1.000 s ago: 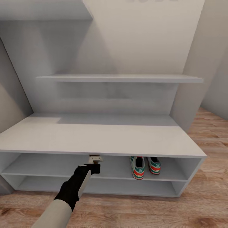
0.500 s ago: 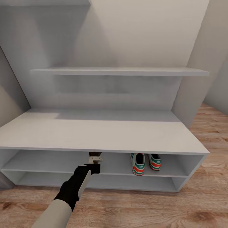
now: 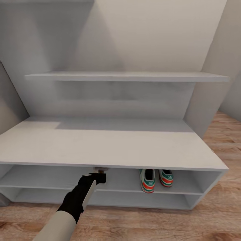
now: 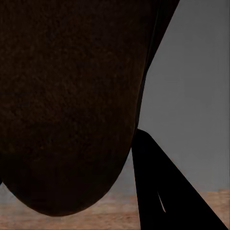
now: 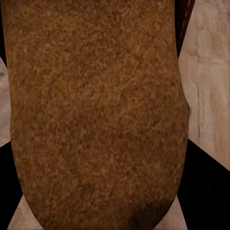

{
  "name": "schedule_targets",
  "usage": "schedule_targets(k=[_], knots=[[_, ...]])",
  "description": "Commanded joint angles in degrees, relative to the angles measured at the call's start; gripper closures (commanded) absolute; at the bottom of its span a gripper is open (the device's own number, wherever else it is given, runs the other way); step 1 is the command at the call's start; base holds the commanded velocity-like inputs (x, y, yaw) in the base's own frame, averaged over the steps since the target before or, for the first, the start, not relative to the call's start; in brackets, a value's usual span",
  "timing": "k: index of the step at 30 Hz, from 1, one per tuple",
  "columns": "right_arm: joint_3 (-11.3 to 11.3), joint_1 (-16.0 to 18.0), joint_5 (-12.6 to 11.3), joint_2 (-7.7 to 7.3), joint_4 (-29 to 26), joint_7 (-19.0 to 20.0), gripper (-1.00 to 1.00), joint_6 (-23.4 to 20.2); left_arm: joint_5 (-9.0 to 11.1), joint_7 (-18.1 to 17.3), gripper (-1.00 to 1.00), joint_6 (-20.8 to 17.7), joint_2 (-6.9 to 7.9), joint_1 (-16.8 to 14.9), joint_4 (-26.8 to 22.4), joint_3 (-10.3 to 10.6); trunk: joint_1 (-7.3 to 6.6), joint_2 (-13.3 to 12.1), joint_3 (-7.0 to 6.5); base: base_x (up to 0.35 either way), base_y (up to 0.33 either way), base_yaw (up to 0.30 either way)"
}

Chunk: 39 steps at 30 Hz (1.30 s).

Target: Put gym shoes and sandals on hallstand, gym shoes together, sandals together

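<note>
The hallstand (image 3: 110, 147) is a wide, pale grey-white unit with a flat, matte surface on top, two low open shelves beneath it and a plain wall shelf (image 3: 127, 77) above. On the upper of the two low shelves, toward its right end, the two gym shoes (image 3: 155, 179) stand side by side, heels outward: cream-white bodies with green and red-orange heel patches. The lower shelf sits just above the corridor floor (image 3: 160, 224), whose light brown planks show a visible grain.

The left arm, white at the forearm and black nearer the wrist, reaches into the upper low shelf to the left of the gym shoes. The left hand (image 3: 99, 171) is tucked under the front edge of the surface, so the head view does not show its grip. In the left wrist view a broad, dark brown, rounded, finely grained sole, one of the sandals (image 4: 67, 105), sits close between the black fingers (image 4: 167, 201), so the left hand is clenched on it.

In the right wrist view the other sandal (image 5: 96, 115), lit to a warmer brown with the same grainy, rounded sole, lies between the right hand's dark fingers (image 5: 211, 187), held over the wood planks.
</note>
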<state>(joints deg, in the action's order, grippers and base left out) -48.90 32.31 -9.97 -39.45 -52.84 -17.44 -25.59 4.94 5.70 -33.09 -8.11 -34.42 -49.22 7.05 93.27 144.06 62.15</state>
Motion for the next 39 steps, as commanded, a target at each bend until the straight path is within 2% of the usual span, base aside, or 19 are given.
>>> schedule_targets(k=[1,17,18,29,39], knots=[[0.04,0.03,-0.58,-0.01,-0.07,-0.40,1.00,-0.16,0.34,0.37,1.00,-0.31,0.02,-0.01,-0.08,0.16,0.02,0.02,0.06,0.324,0.000,0.000],[0.04,0.02,-0.58,-0.01,-0.07,-0.40,1.00,-0.16,0.49,0.33,1.00,-0.23,0.02,-0.02,-0.08,0.16,0.02,0.02,0.06,0.042,0.000,0.000],[0.04,0.02,-0.58,-0.01,-0.07,-0.40,1.00,-0.16,0.50,0.33,-1.00,-0.23,0.02,-0.02,-0.08,0.16,0.02,0.02,0.06,0.000,0.000,0.000],[0.04,0.03,-0.58,-0.01,-0.07,-0.40,1.00,-0.16,0.51,0.34,-1.00,-0.22,0.11,-0.02,-0.08,0.14,0.02,0.02,0.06,-0.004,0.000,0.000],[0.04,0.03,-0.58,-0.01,-0.07,-0.40,1.00,-0.16,0.51,0.34,-1.00,-0.22,0.11,-0.02,-0.08,0.16,0.02,0.02,0.06,-0.274,0.000,0.000]])
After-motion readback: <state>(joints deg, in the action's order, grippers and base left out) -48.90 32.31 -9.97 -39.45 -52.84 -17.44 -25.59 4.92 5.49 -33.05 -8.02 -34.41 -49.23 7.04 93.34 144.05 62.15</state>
